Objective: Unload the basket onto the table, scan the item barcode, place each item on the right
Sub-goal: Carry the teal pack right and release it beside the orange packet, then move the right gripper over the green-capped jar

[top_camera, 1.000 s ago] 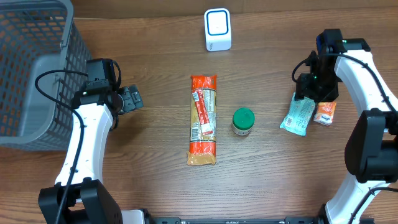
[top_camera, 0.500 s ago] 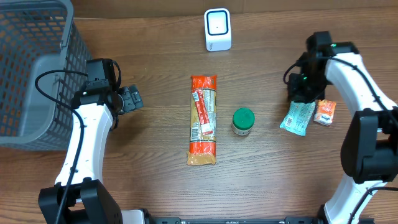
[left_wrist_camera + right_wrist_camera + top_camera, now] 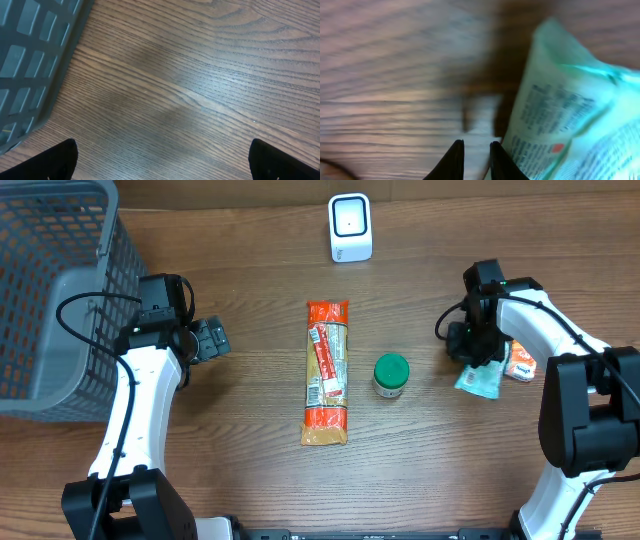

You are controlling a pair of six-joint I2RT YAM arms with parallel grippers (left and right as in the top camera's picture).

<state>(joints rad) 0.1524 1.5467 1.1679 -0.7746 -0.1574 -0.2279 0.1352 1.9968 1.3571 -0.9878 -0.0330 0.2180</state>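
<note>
A white barcode scanner [image 3: 350, 227] stands at the back centre. A teal packet [image 3: 482, 377] lies at the right, with a small orange packet [image 3: 521, 362] touching its right side. My right gripper [image 3: 466, 345] is down at the table by the teal packet's left upper edge. In the right wrist view the teal packet [image 3: 570, 115] lies just right of my gripper [image 3: 476, 160], whose fingers are drawn almost together with only bare table in the slit. My left gripper [image 3: 212, 340] stands wide open over bare wood [image 3: 162, 165], holding nothing.
A long orange packet [image 3: 326, 372] lies lengthwise mid-table, with a green-lidded jar [image 3: 391, 375] to its right. A grey mesh basket [image 3: 50, 290] fills the far left; its corner [image 3: 30, 60] shows in the left wrist view.
My right arm has moved left, from above the two packets to the teal packet's left edge, and its jaws have closed. The left arm has not moved.
</note>
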